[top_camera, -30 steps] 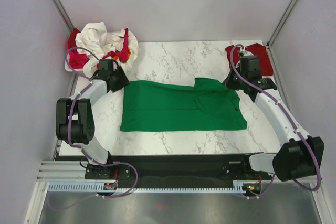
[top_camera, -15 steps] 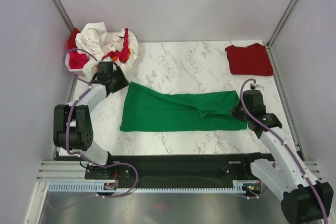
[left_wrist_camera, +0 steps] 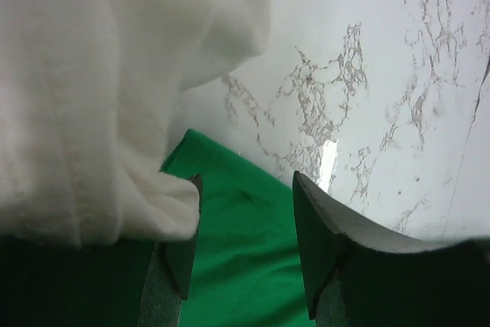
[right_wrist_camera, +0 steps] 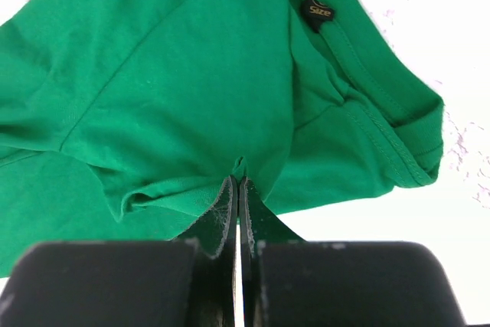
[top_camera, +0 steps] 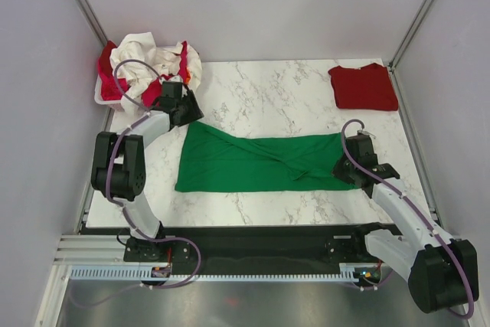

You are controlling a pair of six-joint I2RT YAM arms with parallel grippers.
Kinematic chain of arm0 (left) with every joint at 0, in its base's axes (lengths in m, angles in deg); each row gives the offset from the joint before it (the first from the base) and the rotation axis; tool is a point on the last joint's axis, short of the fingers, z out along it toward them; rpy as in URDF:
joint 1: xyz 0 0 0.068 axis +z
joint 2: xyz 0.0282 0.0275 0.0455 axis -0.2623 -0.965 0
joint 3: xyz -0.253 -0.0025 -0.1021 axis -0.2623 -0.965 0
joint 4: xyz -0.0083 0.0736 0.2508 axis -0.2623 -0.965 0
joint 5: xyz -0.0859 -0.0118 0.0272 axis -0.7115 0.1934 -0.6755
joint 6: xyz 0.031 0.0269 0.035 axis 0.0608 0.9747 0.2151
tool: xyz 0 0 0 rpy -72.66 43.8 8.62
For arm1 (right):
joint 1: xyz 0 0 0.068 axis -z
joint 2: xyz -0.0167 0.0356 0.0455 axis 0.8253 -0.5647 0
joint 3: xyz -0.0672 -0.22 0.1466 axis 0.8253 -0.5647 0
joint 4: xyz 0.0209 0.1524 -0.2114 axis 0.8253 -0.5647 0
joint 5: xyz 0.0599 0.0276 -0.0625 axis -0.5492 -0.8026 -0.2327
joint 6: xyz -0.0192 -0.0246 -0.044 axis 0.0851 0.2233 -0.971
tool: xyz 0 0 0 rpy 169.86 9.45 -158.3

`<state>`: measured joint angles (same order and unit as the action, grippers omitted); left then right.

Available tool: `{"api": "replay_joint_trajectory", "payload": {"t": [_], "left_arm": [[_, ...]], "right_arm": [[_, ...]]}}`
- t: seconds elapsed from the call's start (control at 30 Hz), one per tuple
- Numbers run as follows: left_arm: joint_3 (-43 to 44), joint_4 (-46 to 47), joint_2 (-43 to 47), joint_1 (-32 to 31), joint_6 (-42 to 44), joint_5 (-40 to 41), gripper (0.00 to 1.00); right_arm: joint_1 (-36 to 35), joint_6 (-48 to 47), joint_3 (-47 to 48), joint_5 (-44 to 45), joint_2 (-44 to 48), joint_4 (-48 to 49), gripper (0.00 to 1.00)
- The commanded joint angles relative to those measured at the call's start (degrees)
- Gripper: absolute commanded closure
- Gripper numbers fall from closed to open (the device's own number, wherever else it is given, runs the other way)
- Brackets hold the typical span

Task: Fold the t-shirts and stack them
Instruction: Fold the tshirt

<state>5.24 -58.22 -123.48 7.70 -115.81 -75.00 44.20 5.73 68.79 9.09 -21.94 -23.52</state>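
At its right end, the bright green cloth t-shirt [top_camera: 253, 162] (creased, label showing) is pinched by the right gripper [right_wrist_camera: 237, 185]; the left gripper [left_wrist_camera: 246, 183] is held open.

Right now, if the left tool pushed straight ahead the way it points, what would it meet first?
Probably the green t-shirt: its corner lies ahead of the open left tool. The cream-white t-shirt hangs beside one finger; depth is unclear.

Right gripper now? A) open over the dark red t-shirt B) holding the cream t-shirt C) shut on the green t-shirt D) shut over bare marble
C: the right gripper has its tips pinched together on a puckered edge of the green t-shirt.
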Motion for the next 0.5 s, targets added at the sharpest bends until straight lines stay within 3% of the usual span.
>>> {"api": "replay_joint_trajectory", "payload": {"t": [0.0, 0.13, 0.37, 0.47], "left_arm": [[4.65, 1.25, -4.11, -1.37, 3.18, 1.08, 0.42], [8.96, -2.09, -8.77, -2.16, 2.66, 1.51, 0.41], [8.0, -4.38, -8.7, -3.39, 0.2, 4.24, 0.45], [6.33, -4.47, -8.25, -3.74, -0.68, 5.82, 0.54]], "right_arm": [[-0.01, -0.68, 0.44, -1.14, -0.04, 3.06, 1.0], [-0.09, -1.12, 0.88, -0.97, -0.57, 3.15, 1.0], [-0.01, -1.65, 1.15, -0.7, -1.71, 3.68, 1.0], [-0.01, -1.74, 1.15, -0.79, -2.5, 4.12, 1.0]]}}
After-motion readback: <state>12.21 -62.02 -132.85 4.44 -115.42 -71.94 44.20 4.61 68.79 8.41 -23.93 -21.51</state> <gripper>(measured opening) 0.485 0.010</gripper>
